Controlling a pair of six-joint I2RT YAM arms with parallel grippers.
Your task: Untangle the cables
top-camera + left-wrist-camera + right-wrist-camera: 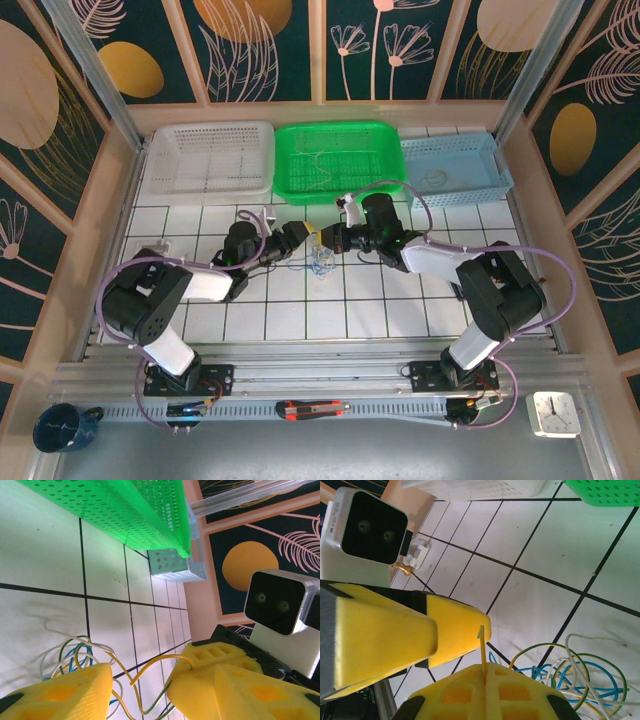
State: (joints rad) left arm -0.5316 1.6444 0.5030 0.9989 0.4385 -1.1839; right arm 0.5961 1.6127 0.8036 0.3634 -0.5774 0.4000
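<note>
The cables (318,259) are a small clump of thin blue, white and yellow-green wires on the tiled table between the two grippers. My right gripper (336,240) is shut on a yellow wire (482,652), whose end sticks up out of the seam of its pads (470,690). From there this wire arcs over to the clump (580,675). My left gripper (140,695) is open just left of the right one. Several strands (75,652) cross the gap between its fingers (55,692), and the far finger lies against the right gripper's tip (215,655).
At the back stand a white basket (160,160), a green basket (385,140) holding a few pale wires, and a blue basket (480,150). The green basket's wall (125,510) is close behind the grippers. A cutter (312,408) lies on the front rail.
</note>
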